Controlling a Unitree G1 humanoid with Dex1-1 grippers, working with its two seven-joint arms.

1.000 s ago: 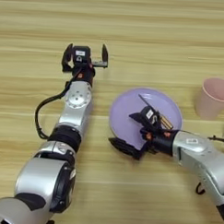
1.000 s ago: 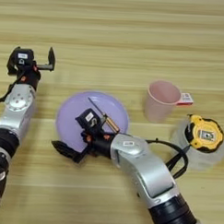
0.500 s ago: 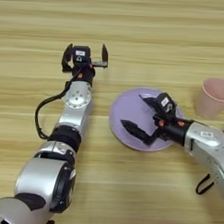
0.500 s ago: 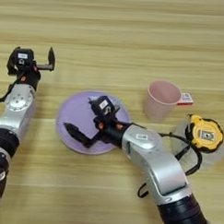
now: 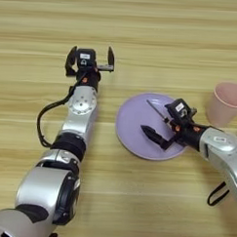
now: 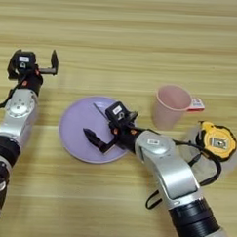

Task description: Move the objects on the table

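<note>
A round lavender plate (image 5: 132, 128) lies at the middle of the wooden table (image 5: 143, 33). On the plate rests a small screwdriver (image 5: 156, 110); its thin shaft shows, and its handle end runs under my right gripper (image 5: 160, 123). That gripper hovers over the plate's right half, open, fingers spread wide on either side of the shaft. A yellow-black gadget (image 6: 216, 142) sits on top of a clear tape roll (image 6: 189, 154) at the far right, its black strap (image 6: 208, 175) looping toward me. My left gripper (image 5: 90, 58) stands open at the upper left, nothing between its fingers.
A pink cup (image 6: 172, 105) stands upright just right of the plate, close to my right forearm. A small red-and-white item (image 6: 195, 103) lies behind the cup. My left arm stretches up the left side of the table.
My right gripper has drawn back to the right across the plate, staying open. The screwdriver stays on the plate. The left arm has not moved.
</note>
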